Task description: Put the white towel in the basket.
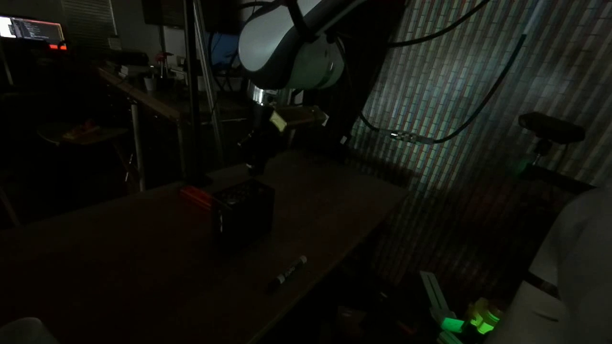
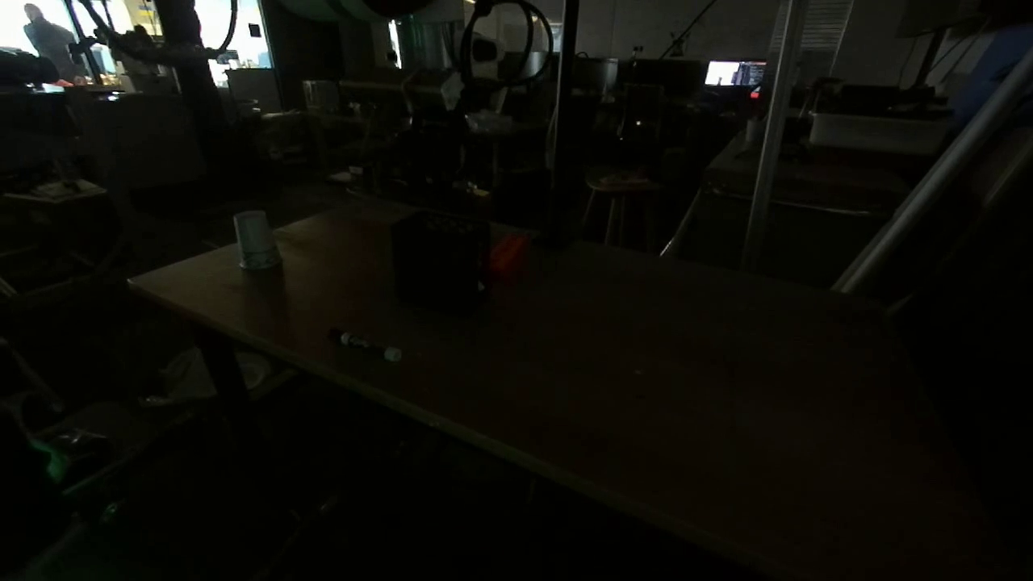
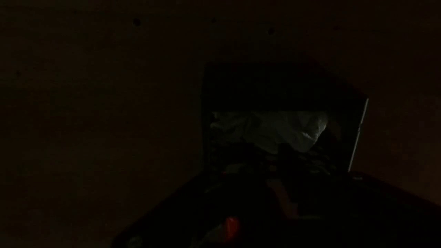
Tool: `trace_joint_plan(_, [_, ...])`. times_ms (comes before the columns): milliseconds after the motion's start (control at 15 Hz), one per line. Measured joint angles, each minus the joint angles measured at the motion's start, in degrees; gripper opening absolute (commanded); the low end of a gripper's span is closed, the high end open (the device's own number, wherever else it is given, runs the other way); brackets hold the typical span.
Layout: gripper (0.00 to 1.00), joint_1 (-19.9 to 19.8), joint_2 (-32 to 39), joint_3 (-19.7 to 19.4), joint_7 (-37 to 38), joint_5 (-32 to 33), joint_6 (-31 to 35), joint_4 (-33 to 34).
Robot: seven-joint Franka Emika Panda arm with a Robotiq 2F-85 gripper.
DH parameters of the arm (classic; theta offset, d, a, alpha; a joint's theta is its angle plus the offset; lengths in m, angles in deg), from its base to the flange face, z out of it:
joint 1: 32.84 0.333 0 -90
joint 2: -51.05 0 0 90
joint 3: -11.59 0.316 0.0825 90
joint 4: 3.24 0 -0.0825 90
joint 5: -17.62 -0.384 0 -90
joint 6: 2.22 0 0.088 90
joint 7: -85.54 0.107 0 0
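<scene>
The basket (image 1: 246, 217) is a black box standing on the table, also visible in an exterior view as a dark cube (image 2: 440, 262). Looking down in the wrist view, I see the crumpled, pale grey white towel (image 3: 279, 129) inside the basket, against its far wall (image 3: 255, 86). Both exterior views hide the towel. My gripper (image 1: 256, 169) hangs just above the basket, pointing down. Its dark fingers in the wrist view (image 3: 267, 150) stand a little apart, with a narrow gap between them and no cloth visibly pinched. The picture is very dark there.
A red flat object (image 1: 196, 197) lies against the basket's side. A marker (image 1: 289, 273) rests near the table's edge, and an upturned pale cup (image 2: 257, 240) stands at a table end. A dark vertical pole (image 1: 192, 95) rises beyond the table.
</scene>
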Motion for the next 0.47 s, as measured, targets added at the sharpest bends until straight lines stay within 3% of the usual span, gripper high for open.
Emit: trace_joint_plan(467, [0.26,0.0,1.0,0.0,0.0,0.0,0.0,0.2])
